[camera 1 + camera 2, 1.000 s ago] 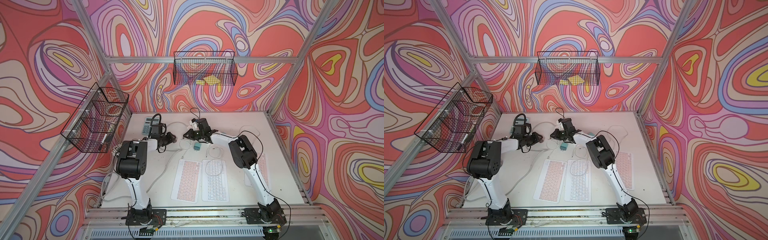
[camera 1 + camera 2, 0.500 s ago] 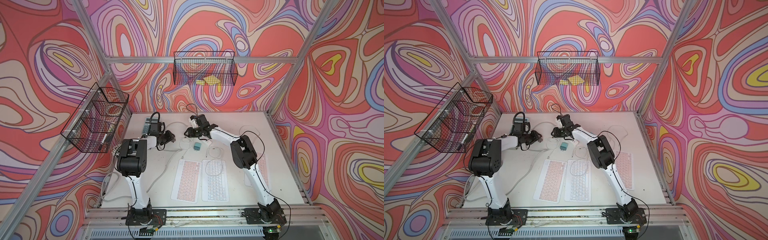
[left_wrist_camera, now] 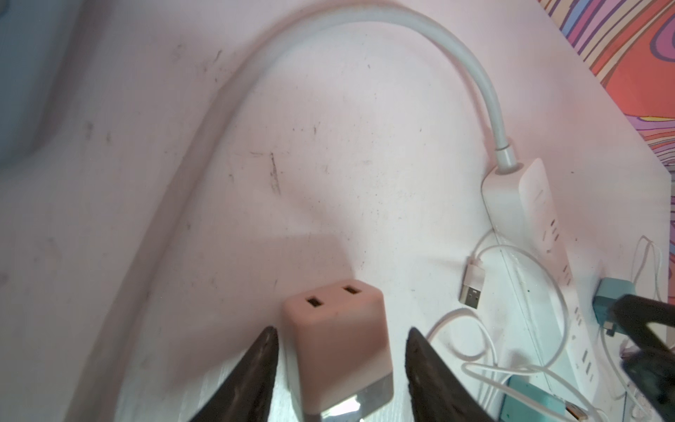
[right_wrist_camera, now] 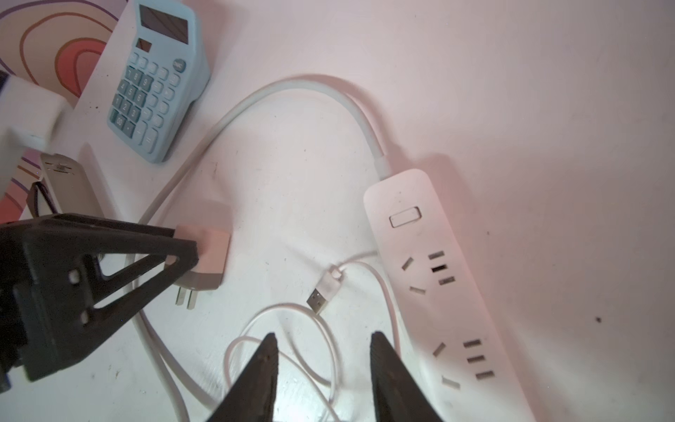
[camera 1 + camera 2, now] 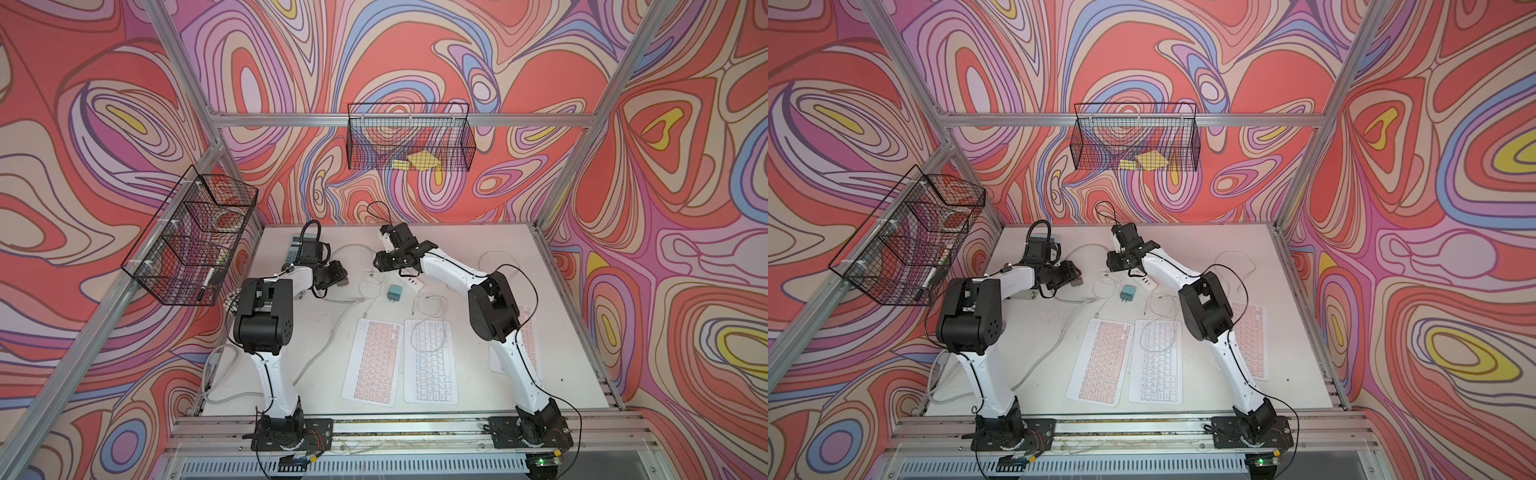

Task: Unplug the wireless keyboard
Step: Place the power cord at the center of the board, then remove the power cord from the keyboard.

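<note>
White tabletop [image 5: 457, 237], scuffed and marked, enclosed by walls of red, pink and purple swirls.

We begin at the left gripper [image 3: 339, 330]. Its two black fingers [image 3: 255, 365] stand apart, one on each side of a pink charger [image 3: 336, 350] that lies on the surface. We see a clear gap at one finger. At the other we cannot tell contact from a near miss. The charger shows two USB ports on one end face and metal prongs at the opposite end.

The right gripper [image 4: 323, 336] hangs over loops of thin white cable [image 4: 288, 305], its fingers likewise apart and clamped on nothing. This cable's USB plug [image 4: 321, 292] lies loose on the surface between the pink charger and a white power strip [image 4: 431, 277], touching neither.

Moving outward, the strip's thick white cord [image 4: 321, 82] arcs round behind the charger. A pale blue calculator [image 4: 153, 84] sits near the back left corner. A teal charger [image 5: 392, 294] lies just beside the strip.

Nearer the arm bases, three keyboards lie flat side by side. They are a pink keyboard [image 5: 374, 357], a white keyboard [image 5: 430, 361] and a second pink keyboard [image 5: 528, 328] partly hidden by the right arm. In both top views the thin white cable appears to reach the far edge of the pink keyboard, though we cannot confirm the connection.
</note>
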Robot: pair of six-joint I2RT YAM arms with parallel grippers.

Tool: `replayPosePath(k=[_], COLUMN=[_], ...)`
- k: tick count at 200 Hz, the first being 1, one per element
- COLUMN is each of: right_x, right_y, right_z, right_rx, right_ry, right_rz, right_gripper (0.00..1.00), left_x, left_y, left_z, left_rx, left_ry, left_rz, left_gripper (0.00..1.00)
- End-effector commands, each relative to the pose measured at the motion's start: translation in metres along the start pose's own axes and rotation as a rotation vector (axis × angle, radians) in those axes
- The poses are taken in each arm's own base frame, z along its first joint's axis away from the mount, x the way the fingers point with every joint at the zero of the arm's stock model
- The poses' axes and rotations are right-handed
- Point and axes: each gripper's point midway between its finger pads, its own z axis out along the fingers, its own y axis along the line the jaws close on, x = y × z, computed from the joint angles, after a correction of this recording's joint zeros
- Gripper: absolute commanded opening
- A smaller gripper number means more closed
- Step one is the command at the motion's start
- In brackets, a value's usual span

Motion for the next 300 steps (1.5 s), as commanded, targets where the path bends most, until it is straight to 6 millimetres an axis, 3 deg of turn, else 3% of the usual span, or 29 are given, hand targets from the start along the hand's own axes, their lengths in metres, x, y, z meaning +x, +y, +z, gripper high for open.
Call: replayPosePath(k=[1, 35, 73, 98, 157, 202, 270, 282, 285, 300], right_x=[-0.016, -0.006, 0.017, 0.039, 0.093, 0.133, 0.151, 0.154, 0.155, 0.161], right_y=[0.014, 0.027, 0.039, 0.049, 0.063, 0.072, 0.085, 0.085, 0.086, 0.085], right_z=[-0.029, -0.042, -0.053, -0.059, -0.068, -0.06, -0.036, -0.032, -0.031, -0.026], right_rx=[0.049, 0.083, 0.123, 0.138, 0.161, 0.207, 0.217, 0.228, 0.23, 0.247], right_ry=[-0.037, -0.015, 0.04, 0.077, 0.16, 0.239, 0.28, 0.29, 0.294, 0.315], right_rz=[-0.037, -0.04, -0.009, 0.008, 0.124, 0.189, 0.214, 0.217, 0.215, 0.222], right_gripper=[0.42, 0.39, 0.36, 0.36, 0.35, 0.34, 0.32, 0.33, 0.33, 0.34], left_x=[-0.015, -0.012, 0.01, 0.031, 0.108, 0.147, 0.177, 0.173, 0.183, 0.187], left_y=[-0.008, -0.011, -0.014, -0.013, -0.016, -0.014, -0.006, -0.011, -0.002, 0.002], left_z=[-0.027, -0.054, -0.078, -0.094, -0.12, -0.137, -0.133, -0.133, -0.129, -0.126], left_rx=[-0.016, -0.019, -0.011, -0.017, -0.073, -0.058, -0.035, -0.018, -0.031, -0.031], left_ry=[-0.039, -0.097, -0.065, -0.042, -0.013, -0.03, -0.008, -0.023, -0.005, -0.005], left_rz=[0.059, 0.095, 0.089, 0.055, 0.095, 0.073, 0.038, 0.04, 0.036, 0.025], left_gripper=[0.59, 0.61, 0.62, 0.6, 0.59, 0.57, 0.53, 0.52, 0.52, 0.52])
